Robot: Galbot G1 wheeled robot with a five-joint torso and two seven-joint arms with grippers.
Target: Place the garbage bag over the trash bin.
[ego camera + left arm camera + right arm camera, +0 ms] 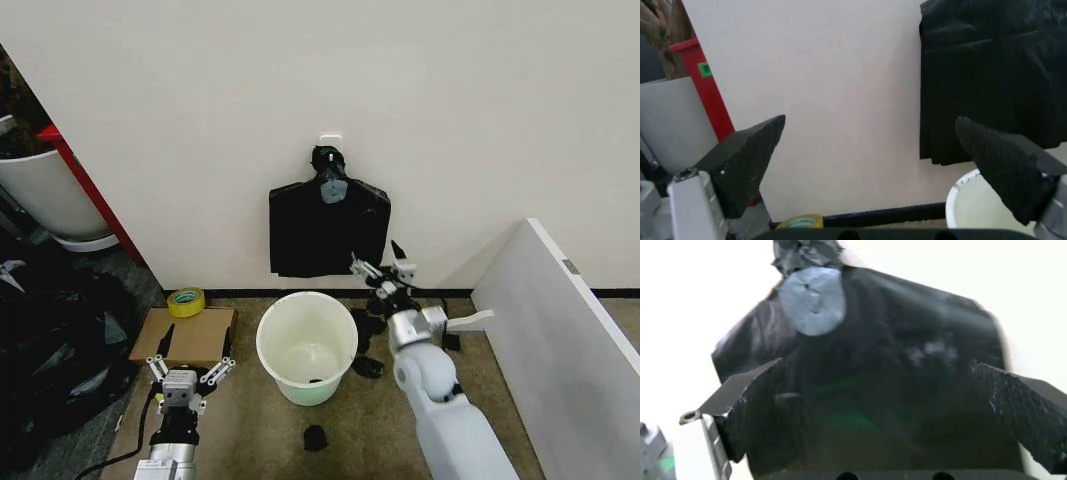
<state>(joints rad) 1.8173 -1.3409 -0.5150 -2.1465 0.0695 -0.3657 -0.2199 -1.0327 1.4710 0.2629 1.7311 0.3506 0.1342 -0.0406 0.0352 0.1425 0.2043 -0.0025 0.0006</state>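
One bag should be pinched off the front of the hanging bundle [328, 228] by the spread-open right gripper [378, 264], not several. The trash bin [306, 346] is left bare on the floor below, with the left gripper [190, 371] held open beside it.

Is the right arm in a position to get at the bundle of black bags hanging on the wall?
Probably yes: the right gripper is raised with jaws open at the bundle's lower edge, nothing between them.

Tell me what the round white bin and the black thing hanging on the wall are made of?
The trash bin looks like smooth cream-white plastic: its wall is even and slightly shiny, with a pale green lower part. The hanging black bundle seems to be thin plastic bags, probably film: it lies flat, shows creases and a soft gloss, and is gathered into a knot at the top.
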